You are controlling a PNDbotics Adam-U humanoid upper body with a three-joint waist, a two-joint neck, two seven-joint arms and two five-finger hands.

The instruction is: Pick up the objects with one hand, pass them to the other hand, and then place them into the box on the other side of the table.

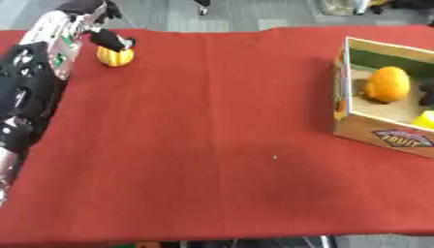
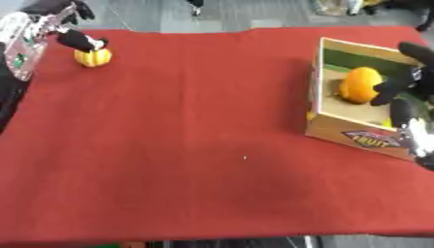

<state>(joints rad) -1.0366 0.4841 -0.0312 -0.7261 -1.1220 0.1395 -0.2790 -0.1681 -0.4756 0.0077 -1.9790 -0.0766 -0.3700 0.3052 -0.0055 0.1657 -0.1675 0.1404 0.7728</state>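
Cloth of a flat red weave covers the table [image 1: 212, 145]. Far left of the cardboard box [image 1: 386, 138], near the cloth's far corner, sits a small, round yellow-orange fruit [image 1: 115, 57]; the left hand [image 1: 106, 36] reaches down over it, dark fingers [image 1: 117, 42] above its top, not touching it. Inside the open-topped box lie a smooth orange ball-shaped fruit [image 1: 388, 83] and something yellow [image 1: 426, 119]. The right hand [image 2: 405, 104] hovers at the box's right wall, fingers relaxed and holding nothing.

Squash [image 1: 115, 56] far left; box [image 2: 356, 137] right, fruit [image 2: 360, 85] inside.
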